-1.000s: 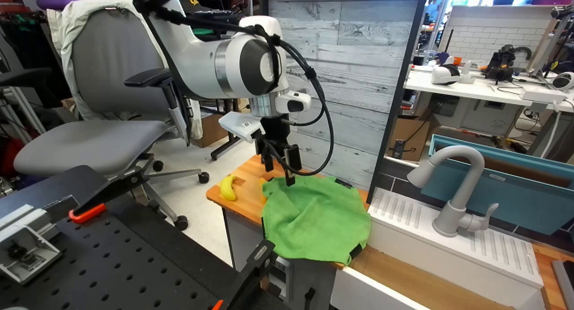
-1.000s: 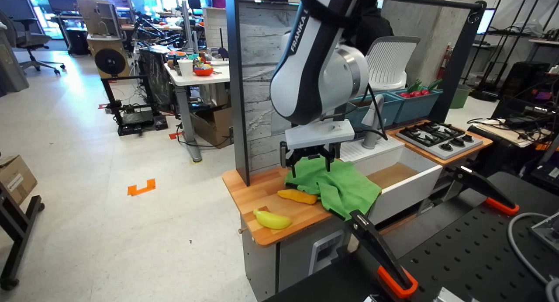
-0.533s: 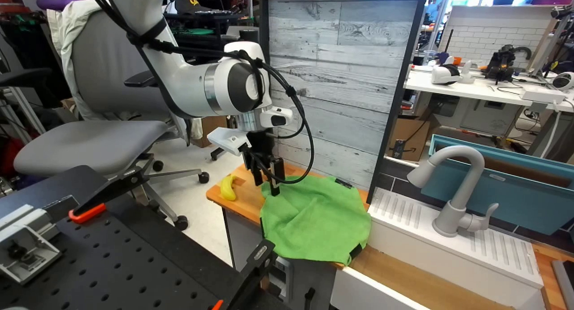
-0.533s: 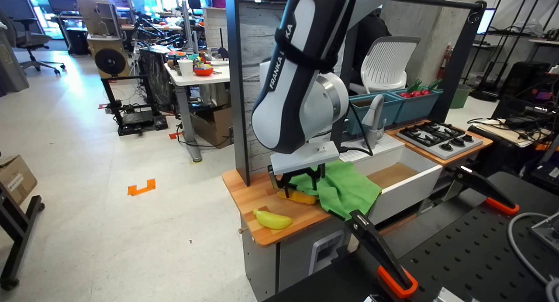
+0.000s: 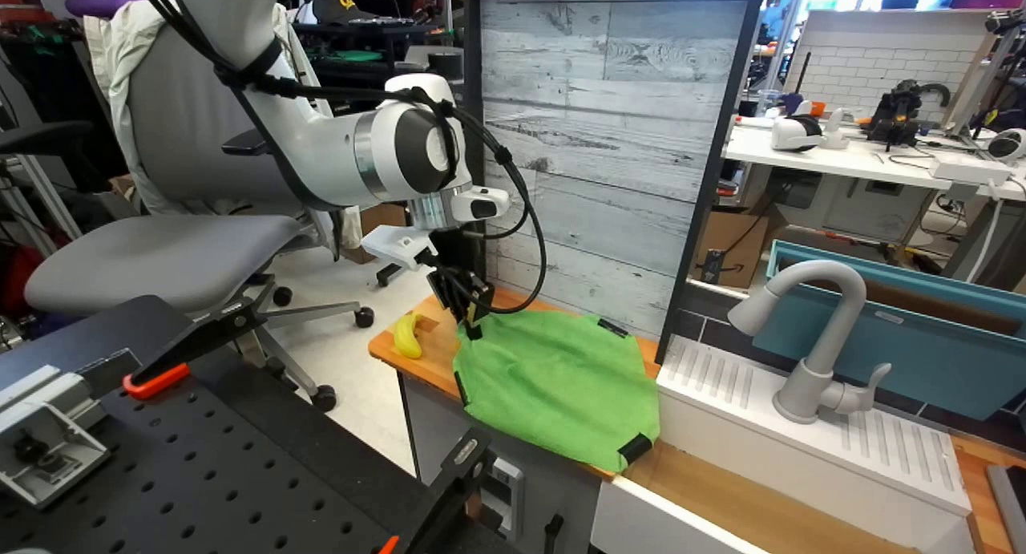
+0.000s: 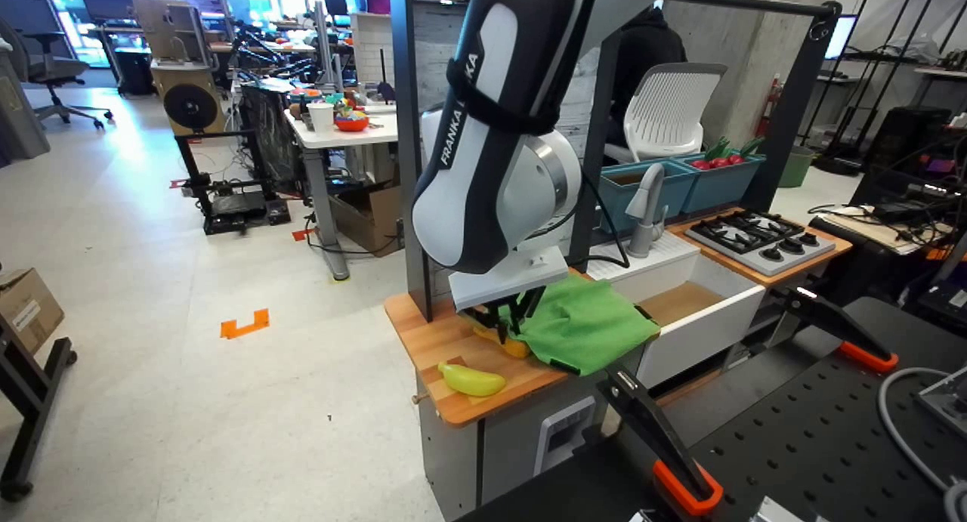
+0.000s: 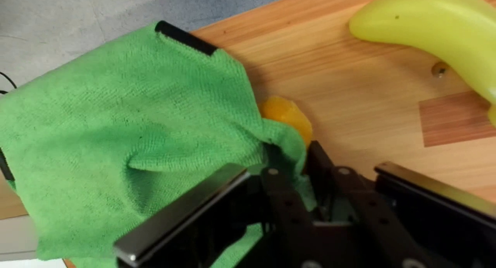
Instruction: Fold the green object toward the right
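A: Where is the cloth (image 5: 561, 386)?
B: It is bright green and lies spread, lightly rumpled, on the wooden counter (image 7: 368, 116), between a yellow banana (image 6: 472, 380) and the white sink (image 5: 745, 438). The fold is not yet made.

A: And the gripper (image 6: 508, 333)?
B: Down at the cloth's banana-side edge. In the wrist view its jaws are narrow, with a small tuck of cloth pinched between them.

A: Anything in the way?
B: An orange toy (image 7: 286, 111) pokes out from under that edge, just beside the fingertips (image 7: 318, 155). Whether they touch it too, I cannot tell. The banana lies apart from the cloth, on bare counter.

A: How should the fold go?
B: By my judgement, straight up first, gently, so the edge peels off the toy instead of dragging it along. The pinch looks small, so a hard tug could slip. Then a low arc across the cloth, toward the sink, which I take to be the right-hand side; pulling flat would likely slide the whole cloth instead of doubling it.

A: And the finish?
B: Lower the edge until it lies on the far half, part the fingers there, and lift away straight, so no cloth clings.
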Available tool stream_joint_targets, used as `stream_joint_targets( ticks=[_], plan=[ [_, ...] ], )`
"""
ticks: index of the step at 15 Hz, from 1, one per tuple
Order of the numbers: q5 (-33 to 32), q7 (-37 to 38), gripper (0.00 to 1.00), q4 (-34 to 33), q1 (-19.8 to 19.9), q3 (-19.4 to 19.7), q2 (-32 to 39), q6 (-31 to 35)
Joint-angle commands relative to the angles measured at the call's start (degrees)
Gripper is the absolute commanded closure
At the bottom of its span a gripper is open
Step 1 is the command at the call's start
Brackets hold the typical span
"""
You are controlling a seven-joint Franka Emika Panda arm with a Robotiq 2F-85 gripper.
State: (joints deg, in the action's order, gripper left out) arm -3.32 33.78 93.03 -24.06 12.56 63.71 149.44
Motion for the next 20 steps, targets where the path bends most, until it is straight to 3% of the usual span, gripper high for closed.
stream_joint_targets(
  ticks=[1,6,12,16,20],
  plan=[
    [-0.9,1.8,1.00,-2.6,-1.0,0.9,2.0,-1.2],
    [-0.8,2.3,0.98,-1.3,-1.1,0.6,0.6,-0.5],
    [-0.9,1.3,0.98,6.3,-0.5,1.0,-6.9,2.3],
    [-0.4,-0.4,0.98,12.0,1.7,0.6,-12.8,5.4],
    [1.0,-4.4,0.98,13.6,7.0,-1.0,-14.7,7.3]
  ],
)
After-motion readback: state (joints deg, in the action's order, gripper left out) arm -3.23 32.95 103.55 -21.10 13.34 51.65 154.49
